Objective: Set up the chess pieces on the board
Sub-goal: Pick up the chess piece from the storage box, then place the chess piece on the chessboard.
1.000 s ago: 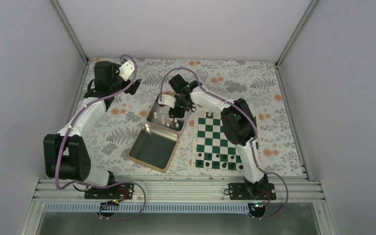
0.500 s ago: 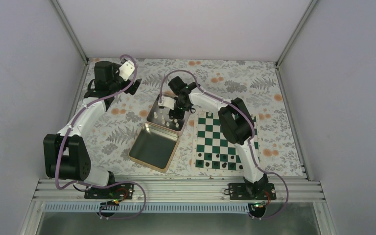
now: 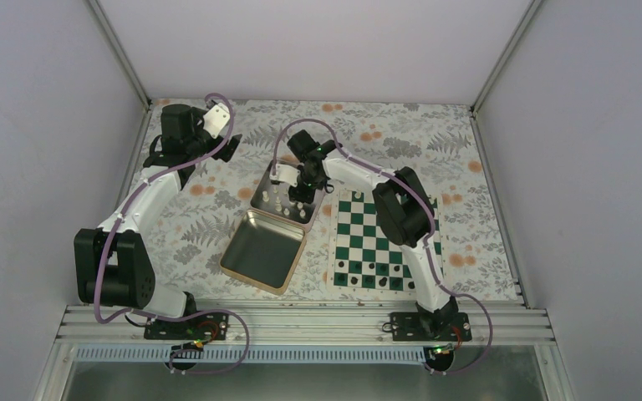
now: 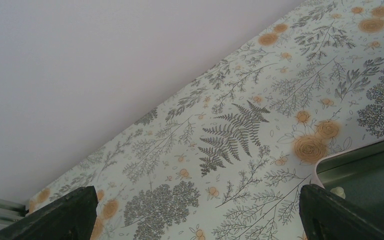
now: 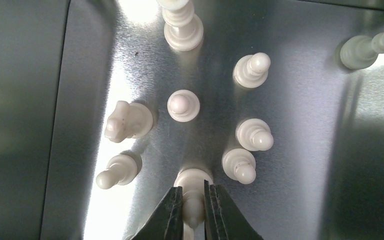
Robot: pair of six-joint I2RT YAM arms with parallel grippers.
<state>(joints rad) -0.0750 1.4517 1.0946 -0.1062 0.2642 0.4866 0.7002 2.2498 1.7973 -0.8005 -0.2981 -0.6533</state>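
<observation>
Several cream-white chess pieces (image 5: 183, 105) stand in the silver tin's tray (image 3: 284, 200). My right gripper (image 5: 193, 202) reaches down into that tray and is shut on one white piece (image 5: 193, 184), whose base rests on the tin floor. In the top view the right gripper (image 3: 301, 190) is over the tray. The green and white board (image 3: 376, 242) lies right of the tin, with small dark pieces along its near rows and one white piece (image 3: 357, 194) at its far edge. My left gripper (image 4: 192, 212) is open and empty over the floral cloth, far left of the tin.
The tin's open lid (image 3: 263, 251) lies flat in front of the tray. The tin's rim (image 4: 360, 155) shows at the right of the left wrist view. Grey walls close in the table at the back and sides.
The right arm dipped slightly over the tray between the earliest frame and now. The left arm has not moved.
</observation>
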